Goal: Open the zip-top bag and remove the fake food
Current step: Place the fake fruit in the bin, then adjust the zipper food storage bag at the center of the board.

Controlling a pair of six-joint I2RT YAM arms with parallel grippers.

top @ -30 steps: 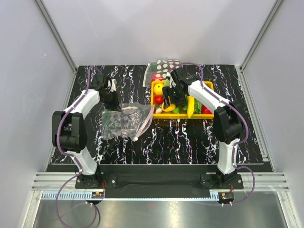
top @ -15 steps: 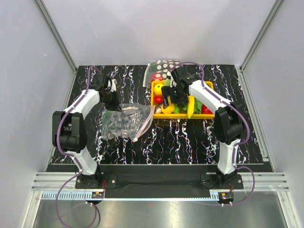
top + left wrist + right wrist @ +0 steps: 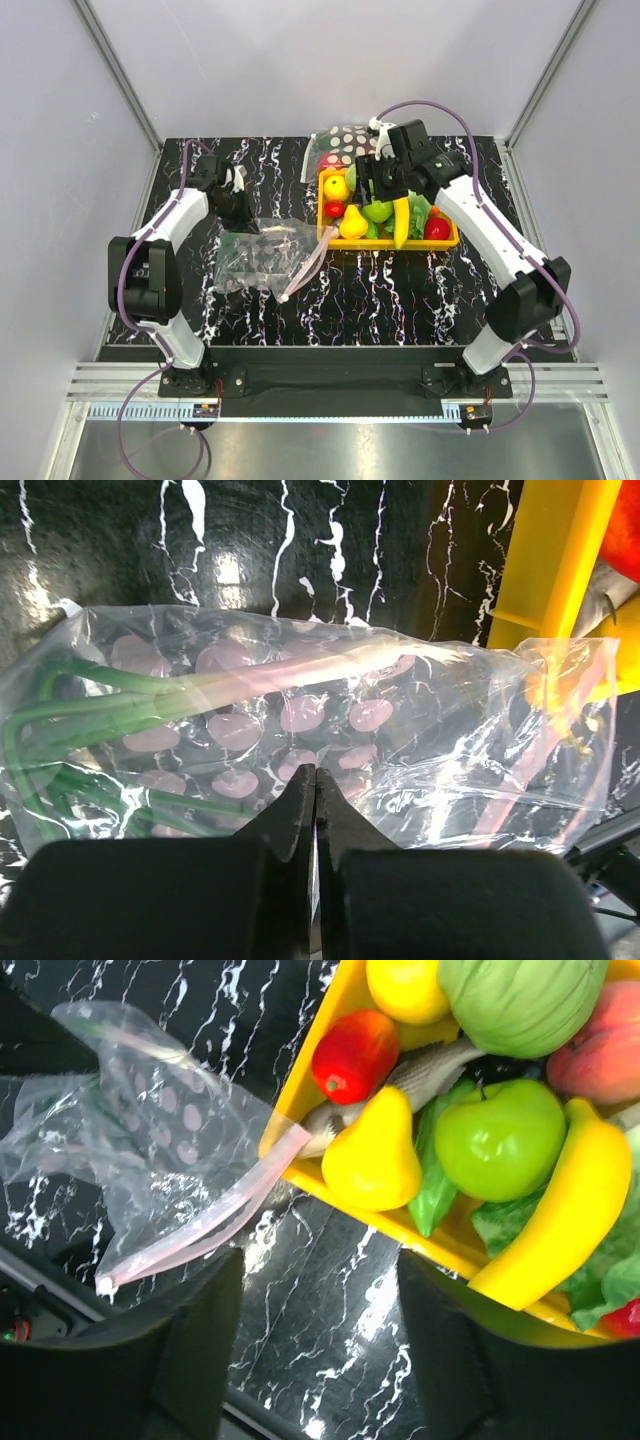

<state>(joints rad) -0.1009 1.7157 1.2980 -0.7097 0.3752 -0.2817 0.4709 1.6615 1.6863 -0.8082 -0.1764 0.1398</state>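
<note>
Our left tool (image 3: pixel 315 778) was clamped shut, its tips seeming to pinch the bag (image 3: pixel 420 730). The bag lay crumpled on the surface (image 3: pixel 200 540), just left of the tray (image 3: pixel 450 1250), with green stalks (image 3: pixel 70 720) inside it. Our right tool (image 3: pixel 318 1270) stood wide and empty above the surface, by the tray's near wall. The bag's pink strip (image 3: pixel 200 1230) touched the tray's corner. The food sat in the tray: pear (image 3: pixel 372 1155), apple (image 3: pixel 495 1135), banana (image 3: pixel 555 1225), tomato (image 3: pixel 355 1055).

tbl (image 3: pixel 400 290) blk marble | on it: zip-top bag (image 3: pixel 262 255), yellow tray (image 3: pixel 440 243), dotted bag (image 3: pixel 345 137)
</note>
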